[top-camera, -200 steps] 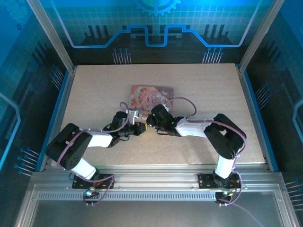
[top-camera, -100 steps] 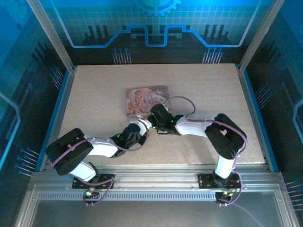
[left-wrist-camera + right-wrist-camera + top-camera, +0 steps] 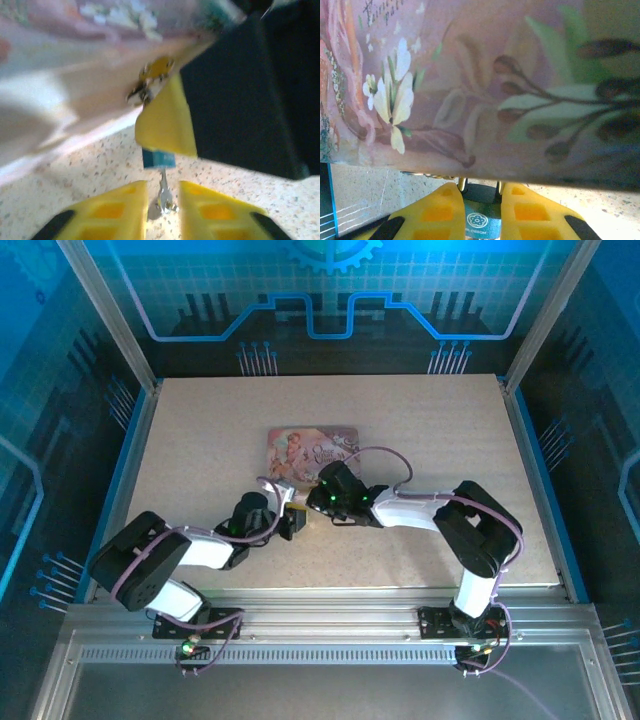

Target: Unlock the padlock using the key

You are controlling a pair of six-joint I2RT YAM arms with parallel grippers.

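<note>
R gripper (image 3: pixel 482 189) fingers clamped on blue padlock (image 3: pixel 481 220), just beside pink tin (image 3: pixel 470 75), key (image 3: pixel 163 200) hanging from padlock's bottom, L gripper (image 3: pixel 163 187) fingers slightly apart either side of key, low over table (image 3: pixel 75 165)

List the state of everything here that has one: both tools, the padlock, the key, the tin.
left tool: open, fingers either side of the key, not pinching it.
right tool: shut on the padlock.
padlock: held at the tin's edge; locked or unlocked cannot be told.
key: inserted in the padlock, sticking out of it.
pink tin: lid closed.
</note>
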